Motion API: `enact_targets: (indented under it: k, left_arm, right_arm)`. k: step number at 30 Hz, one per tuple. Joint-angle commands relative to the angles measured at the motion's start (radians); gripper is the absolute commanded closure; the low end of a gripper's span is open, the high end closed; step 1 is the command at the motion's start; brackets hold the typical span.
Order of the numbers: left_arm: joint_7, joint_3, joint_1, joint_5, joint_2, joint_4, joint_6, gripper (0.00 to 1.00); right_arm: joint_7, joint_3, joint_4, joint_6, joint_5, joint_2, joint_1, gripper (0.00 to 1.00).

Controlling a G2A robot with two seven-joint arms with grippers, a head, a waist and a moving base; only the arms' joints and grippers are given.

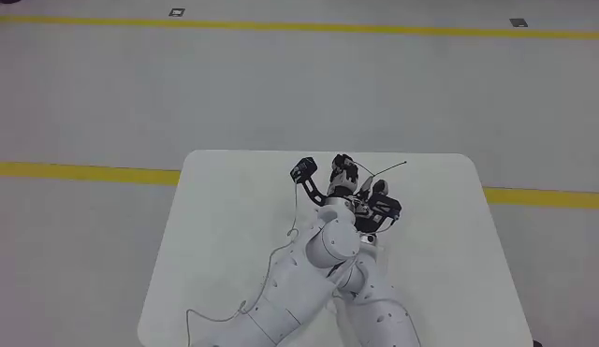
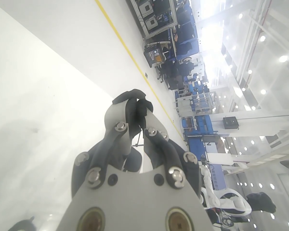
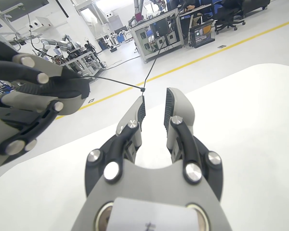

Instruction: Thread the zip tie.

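Observation:
A thin black zip tie [image 3: 115,82] hangs in the air above the white table [image 3: 243,121]. My left gripper [image 3: 83,85] is shut on one end of its strap. From there the strap runs to the small head [image 3: 142,89], and a thin tail rises away from the head. My right gripper [image 3: 156,97] is open just below the head, one fingertip [image 3: 142,103] almost touching it and nothing between the pads. In the left wrist view the left gripper [image 2: 138,104] is closed, with a bit of strap showing behind the pads. From above, both grippers [image 1: 360,190] meet near the middle of the table's far edge, the zip tie [image 1: 386,169] sticking out to the right.
The table [image 1: 234,253] is bare around the arms. A yellow floor line [image 1: 84,171] runs behind it. Workbenches, other robot arms and chairs stand far off in the room.

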Motion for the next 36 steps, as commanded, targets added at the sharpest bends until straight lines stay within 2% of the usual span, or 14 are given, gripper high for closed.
enact_targets:
  k: [1,12,36]
  left_arm:
    - [0.0,0.0,0.0,0.0,0.0,0.0,0.0,1.0]
    - [0.0,0.0,0.0,0.0,0.0,0.0,0.0,1.0]
    - [0.0,0.0,0.0,0.0,0.0,0.0,0.0,1.0]
  right_arm:
    - [0.0,0.0,0.002,-0.001,0.001,0.0,0.001,0.8]
    - [-0.009,-0.011,0.032,0.0,-0.007,-0.004,0.016,0.81]
    - [-0.038,-0.007,0.041,-0.028,-0.007,-0.004,0.018,0.83]
